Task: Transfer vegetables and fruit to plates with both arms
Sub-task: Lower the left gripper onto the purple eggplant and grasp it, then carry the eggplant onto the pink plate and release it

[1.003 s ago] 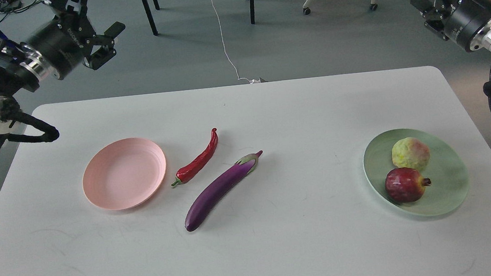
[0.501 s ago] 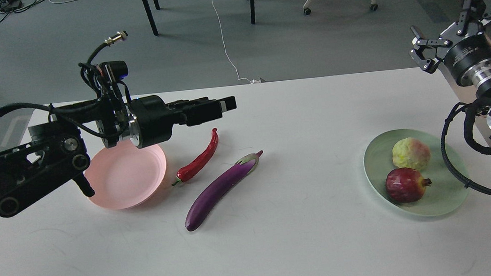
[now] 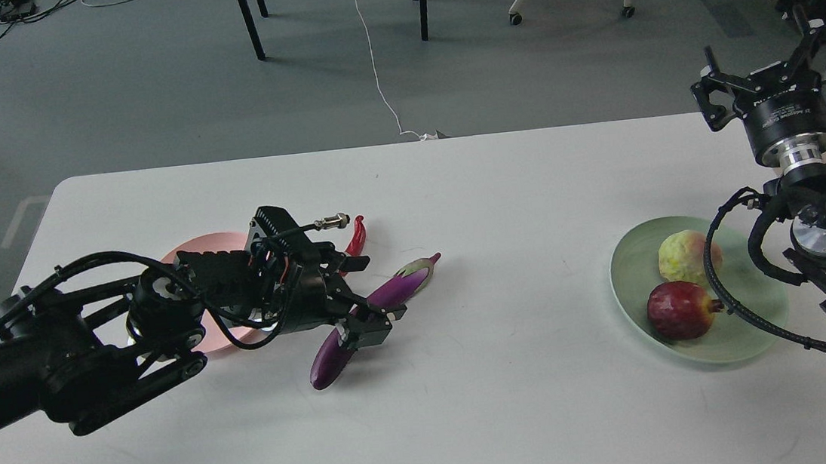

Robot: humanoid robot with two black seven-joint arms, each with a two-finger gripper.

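Observation:
The purple eggplant (image 3: 406, 282) lies aslant at mid-table. My left gripper (image 3: 375, 290) is low over its middle, open, with one finger on each side of it. The red chili (image 3: 358, 231) shows only its tip behind the gripper. The pink plate (image 3: 196, 247) is mostly hidden under my left arm. At the right, the green plate (image 3: 626, 280) holds the bumpy yellow-green fruit (image 3: 680, 255) and the dark red pomegranate (image 3: 678, 310). My right gripper (image 3: 773, 72) is open and empty, raised above the table's far right corner, behind the green plate.
The white table (image 3: 501, 201) fills the lower two thirds of the view. My right arm's cable (image 3: 722, 293) loops over the green plate's right side. Chair and table legs (image 3: 422, 4) and a white cord (image 3: 376, 69) are on the floor beyond the far edge.
My left arm has swung down, and its gripper now straddles the eggplant. My right gripper has turned a lot and stays raised. The produce has not moved.

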